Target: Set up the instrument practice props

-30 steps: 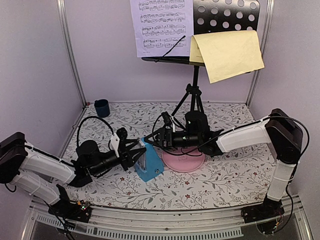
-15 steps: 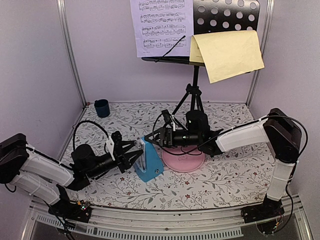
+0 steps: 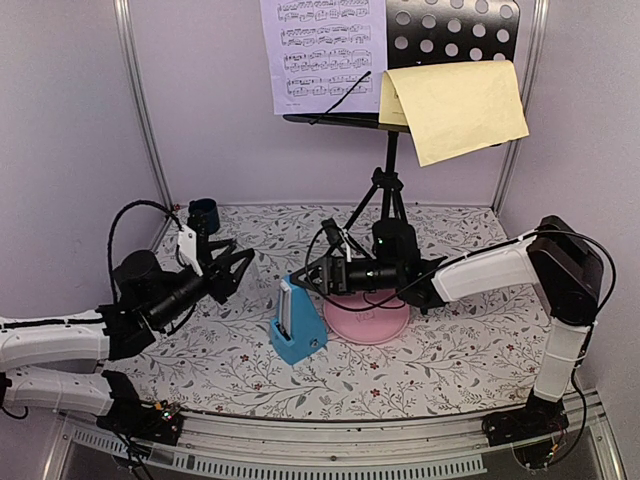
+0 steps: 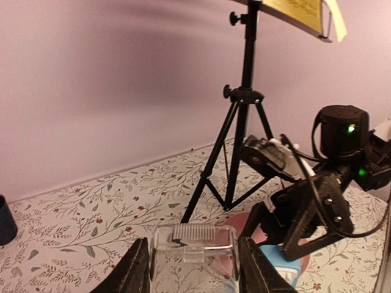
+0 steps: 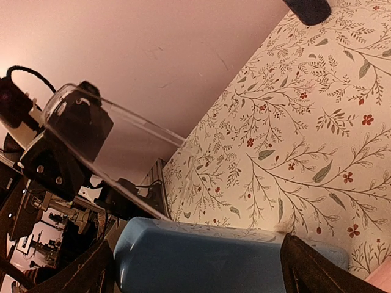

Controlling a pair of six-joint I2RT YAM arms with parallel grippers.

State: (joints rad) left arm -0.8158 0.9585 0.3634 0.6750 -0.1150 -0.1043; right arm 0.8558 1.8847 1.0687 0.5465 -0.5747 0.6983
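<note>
The blue wedge-shaped metronome point(image 3: 300, 332) stands on the floral table in front of the pink plate. My right gripper point(image 3: 305, 278) reaches in from the right and is shut on its upper part; the blue body point(image 5: 232, 256) fills the gap between the fingers. Up and to the left, clear of the metronome, my left gripper point(image 3: 232, 262) is shut on a clear plastic cover point(image 4: 194, 244). The black tripod music stand point(image 3: 390, 170) stands at the back. A page of sheet point(image 3: 325, 50) music and a yellow sheet point(image 3: 460, 105) rest on its perforated desk.
A pink round plate point(image 3: 372, 322) lies under the right wrist, just right of the metronome. A small dark blue cup point(image 3: 204, 215) stands in the far left corner. The stand's tripod legs point(image 4: 214, 165) spread over the table behind the plate. Walls close in on three sides.
My left gripper has drawn back to the left and upward, away from the metronome, with the clear cover between its fingers. The right gripper and the metronome have stayed put.
</note>
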